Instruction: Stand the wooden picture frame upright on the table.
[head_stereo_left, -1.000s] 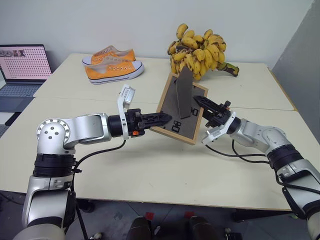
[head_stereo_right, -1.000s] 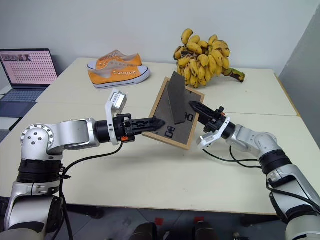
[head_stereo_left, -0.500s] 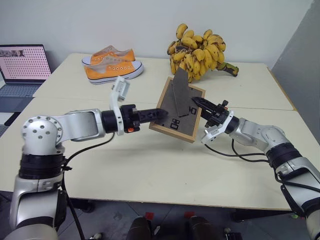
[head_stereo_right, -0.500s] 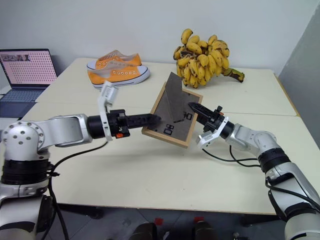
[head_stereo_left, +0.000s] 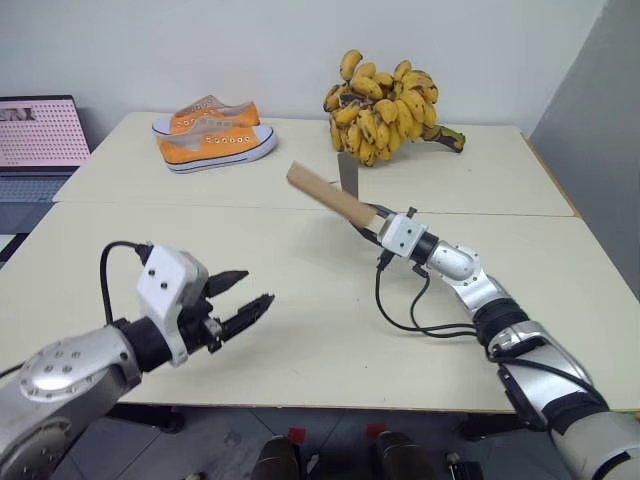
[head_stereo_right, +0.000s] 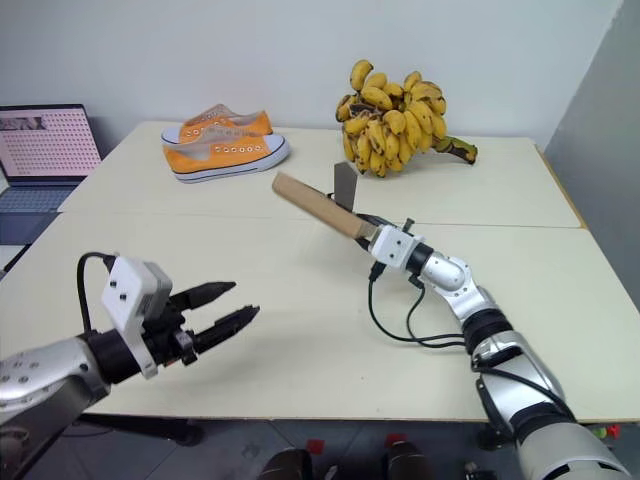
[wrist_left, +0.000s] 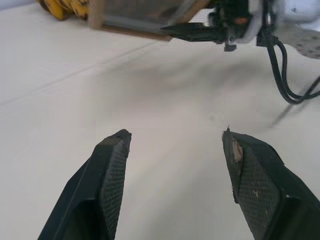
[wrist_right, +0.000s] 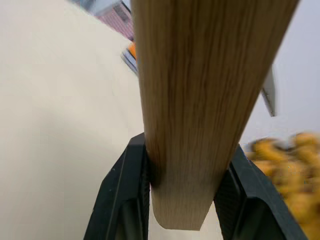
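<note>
Pale and seamed across its middle, the table (head_stereo_left: 300, 330) carried orange sneakers (head_stereo_left: 212, 142) and bananas (head_stereo_left: 385, 90) at its far side. Above it, the right gripper (head_stereo_left: 372, 222) clamped one end of the wooden picture frame (head_stereo_left: 330, 196), seen edge-on and raised clear of the tabletop. Nearer the front edge, the left gripper (head_stereo_left: 240, 298) hung with fingers spread wide, holding nothing.

The pale cream tabletop (head_stereo_left: 300, 330) stretches out ahead of me, two panels joined by a seam that runs straight across from left to right. On the far panel, to my left, I see a pair of orange sneakers (head_stereo_left: 210, 138) lying side by side, soles white, close to the back edge. Further right on that same panel a big bunch of yellow bananas (head_stereo_left: 385, 92) rests, its stem end pointing right. The near panel lies bare in front of me.
</note>
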